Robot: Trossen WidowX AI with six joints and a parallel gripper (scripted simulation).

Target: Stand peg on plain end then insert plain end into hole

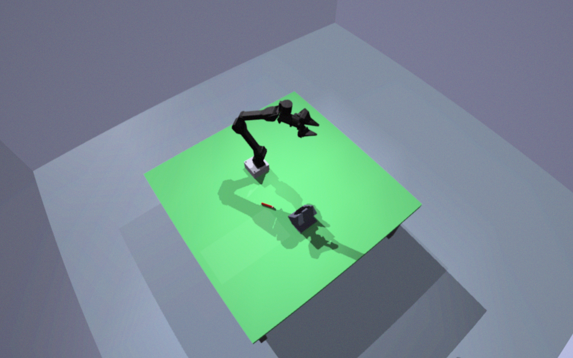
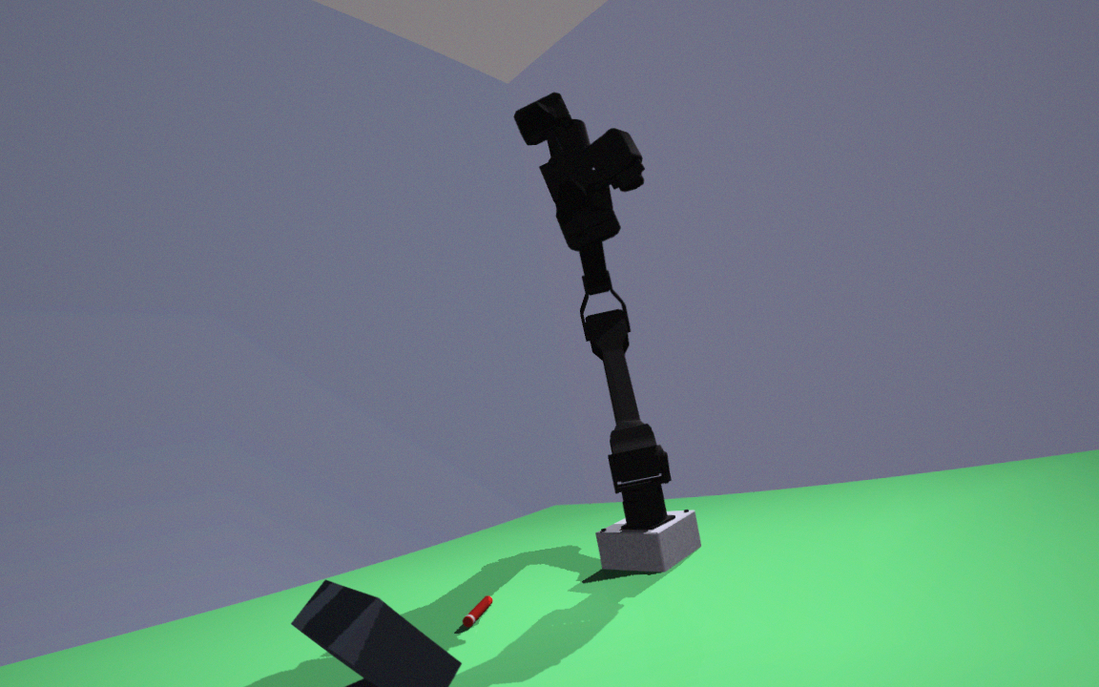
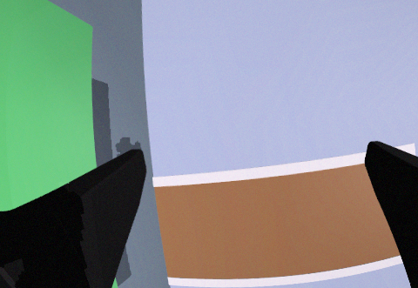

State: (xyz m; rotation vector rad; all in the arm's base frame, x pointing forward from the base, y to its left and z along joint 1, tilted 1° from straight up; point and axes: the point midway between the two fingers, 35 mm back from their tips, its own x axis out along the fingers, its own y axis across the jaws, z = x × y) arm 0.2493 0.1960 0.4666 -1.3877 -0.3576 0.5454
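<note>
The red peg point(image 1: 267, 205) point(image 2: 476, 612) lies flat on the green table point(image 1: 346, 187) point(image 2: 878, 580), between the robot base point(image 1: 256, 168) point(image 2: 647, 542) and the dark sloped panel point(image 1: 304, 218) point(image 2: 370, 640). Its white band is too small to make out. The hole in the panel's face does not show clearly. My gripper point(image 1: 312, 126) point(image 3: 260, 157) is open and empty. It is held high in the air, far above the table and far from the peg, and points sideways toward the room wall. The wrist view shows neither the peg nor the panel.
In the wrist view a pale wall with a brown door point(image 3: 273, 224) fills the space between the fingers, and the table edge point(image 3: 47, 97) shows at the left. The arm's shadow falls over the peg and the panel.
</note>
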